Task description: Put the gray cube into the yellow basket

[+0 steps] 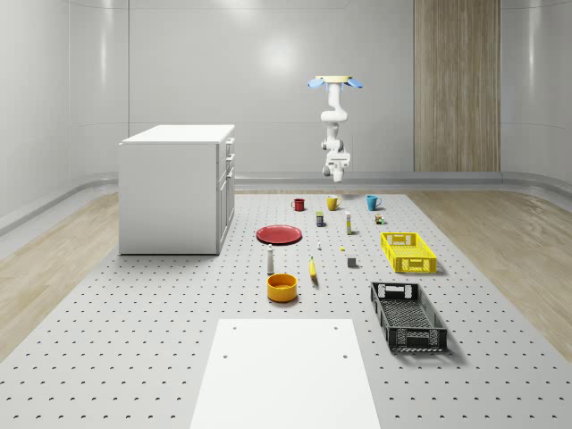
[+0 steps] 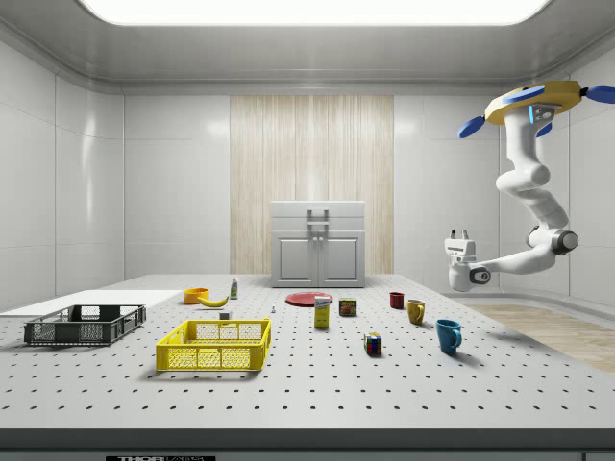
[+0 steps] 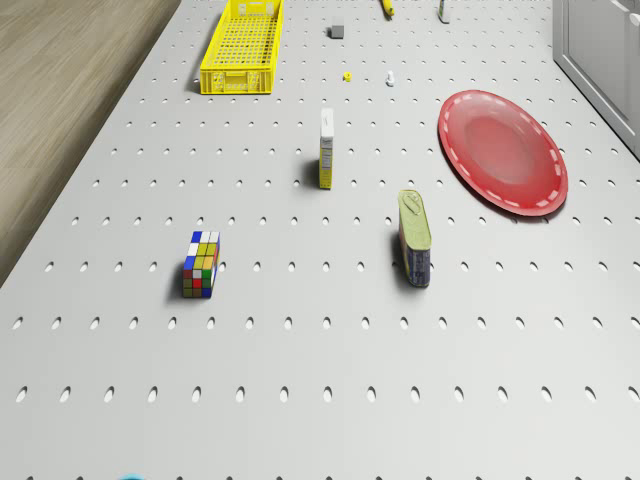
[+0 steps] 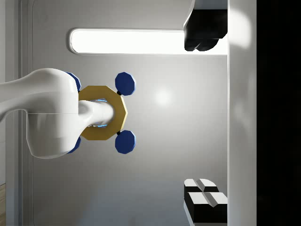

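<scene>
The yellow-bodied drone (image 2: 534,104) with blue rotors hovers high over the far end of the table, above the mugs; its white jointed arm (image 2: 530,187) hangs down, bends at the elbow and turns back, so the two-finger gripper (image 2: 460,233) points upward toward the ceiling; in the wrist view the black-padded fingers (image 4: 203,197) stand well apart, released and holding nothing. The grey perforated table (image 1: 161,349) fills a pale-walled room with a wood panel behind a white cabinet (image 1: 177,188). The small gray cube (image 1: 352,262) rests on the table far below the gripper, just beside the yellow plastic mesh basket (image 1: 407,251), on its whole-scene-view left, not touching it.
</scene>
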